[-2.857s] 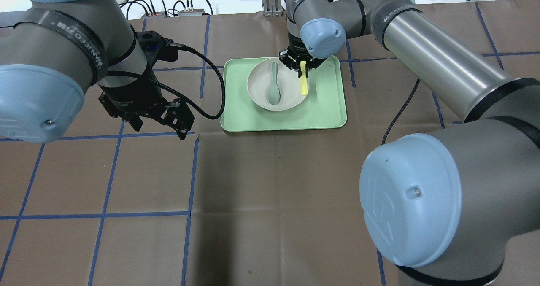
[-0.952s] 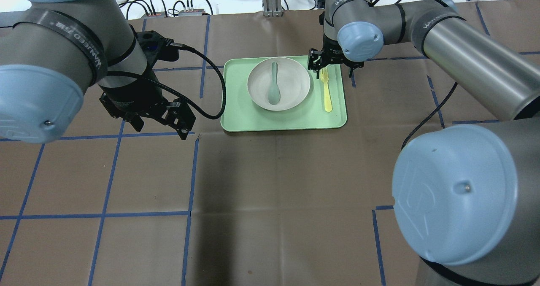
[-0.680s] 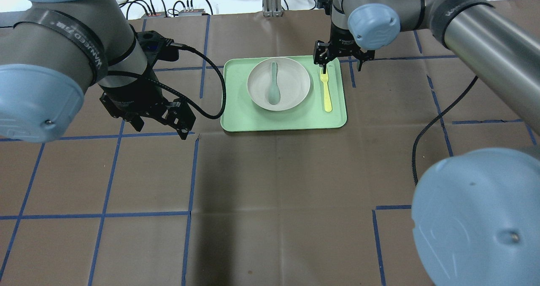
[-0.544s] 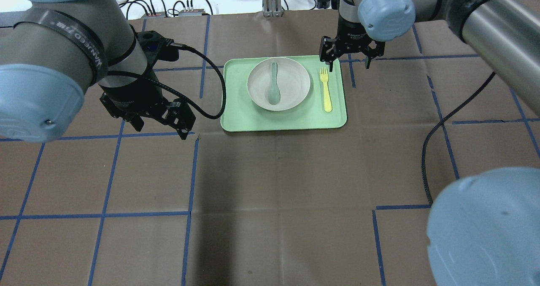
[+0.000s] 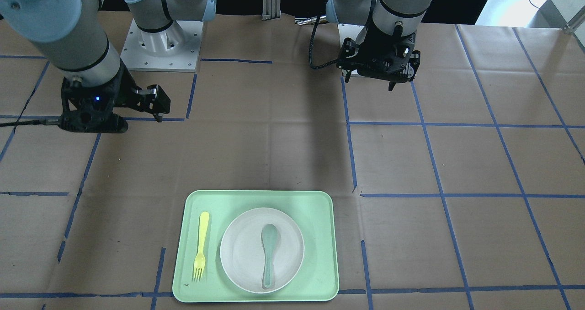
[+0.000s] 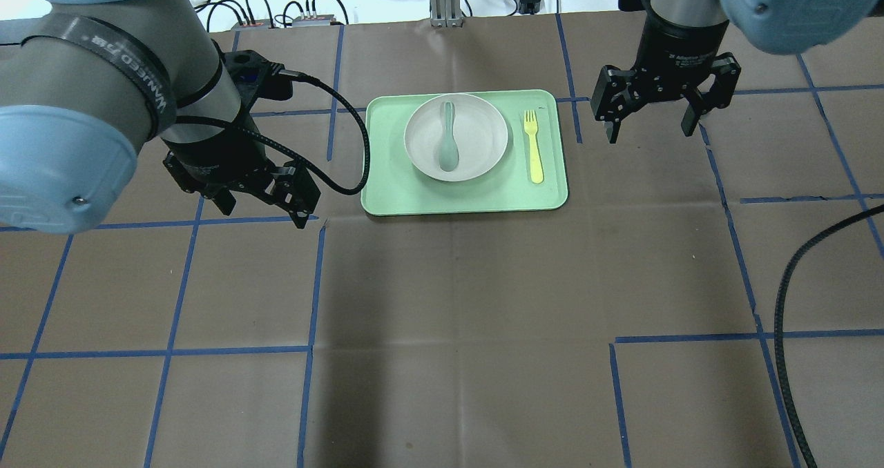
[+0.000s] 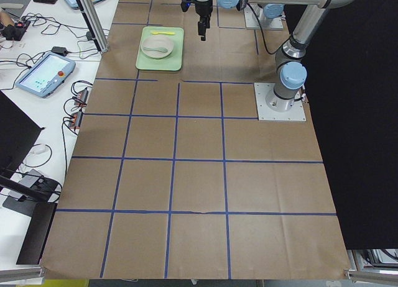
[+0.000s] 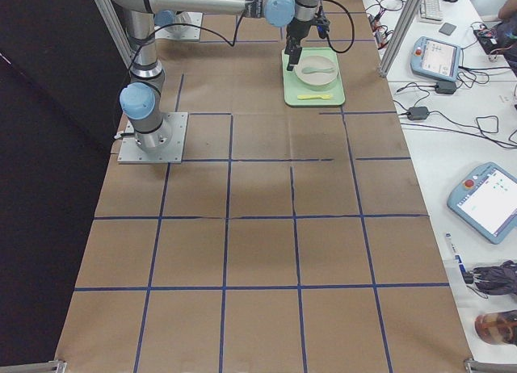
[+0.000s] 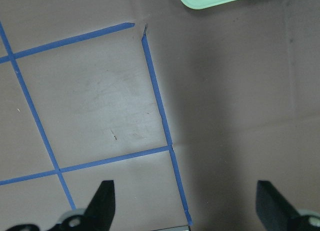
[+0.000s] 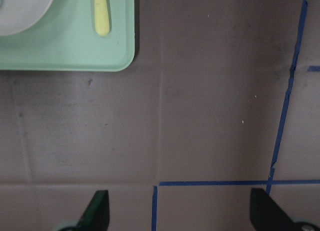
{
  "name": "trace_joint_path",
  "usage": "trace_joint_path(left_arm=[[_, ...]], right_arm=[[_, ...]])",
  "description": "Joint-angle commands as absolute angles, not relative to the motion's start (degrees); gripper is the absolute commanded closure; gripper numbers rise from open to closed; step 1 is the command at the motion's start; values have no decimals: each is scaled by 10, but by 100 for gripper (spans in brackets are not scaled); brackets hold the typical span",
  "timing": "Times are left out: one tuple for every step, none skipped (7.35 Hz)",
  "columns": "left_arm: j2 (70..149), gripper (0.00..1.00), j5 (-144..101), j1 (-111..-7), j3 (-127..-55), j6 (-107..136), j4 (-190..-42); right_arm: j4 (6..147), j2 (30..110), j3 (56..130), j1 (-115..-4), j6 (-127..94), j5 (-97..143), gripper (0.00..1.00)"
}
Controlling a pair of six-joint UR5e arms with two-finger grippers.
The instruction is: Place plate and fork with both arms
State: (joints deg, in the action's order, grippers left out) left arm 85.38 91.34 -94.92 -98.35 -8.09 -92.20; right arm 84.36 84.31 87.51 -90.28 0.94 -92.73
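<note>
The off-white plate (image 6: 483,137) sits on the mint-green tray (image 6: 387,199), also seen in the front view (image 5: 242,250). The pale-yellow fork (image 6: 532,147) lies flat on the tray just right of the plate, tines pointing away from me; the front view (image 5: 200,246) shows it too. My right gripper (image 6: 650,131) is open and empty, above the bare table right of the tray. Its wrist view shows the fork's handle (image 10: 101,13) and the tray's corner (image 10: 75,56). My left gripper (image 6: 262,214) is open and empty, left of the tray's near corner.
A grey-green spoon (image 6: 447,140) lies in the plate. Brown paper with a blue tape grid (image 6: 311,281) covers the table. Cables and boxes (image 6: 304,19) lie past the far edge. The right arm's black cable (image 6: 780,330) hangs at the right.
My right gripper carried the fork from over the plate to the tray's right side, let it go, opened, and moved off to the right. The left arm has not moved.
</note>
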Motion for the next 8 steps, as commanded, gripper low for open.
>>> trace_joint_path(left_arm=[[853, 0, 915, -949, -984, -81, -923], [852, 0, 915, -949, -984, -81, -922], [850, 0, 916, -949, -983, -81, -922], [852, 0, 915, -949, -983, -81, -922], [850, 0, 915, -949, -983, -81, -922], [849, 0, 915, -949, -984, -81, -922], [848, 0, 915, -949, -984, -81, -923], [848, 0, 915, -949, -984, -81, -923]], right_arm=[[862, 919, 933, -900, 11, -924, 0], [884, 921, 933, -898, 11, -923, 0], [886, 922, 925, -900, 4, -922, 0], [886, 921, 924, -901, 4, -922, 0], [885, 921, 924, -900, 4, -922, 0], [885, 921, 924, -901, 4, -923, 0], [885, 921, 924, -901, 5, -923, 0], [885, 921, 924, -901, 5, -923, 0]])
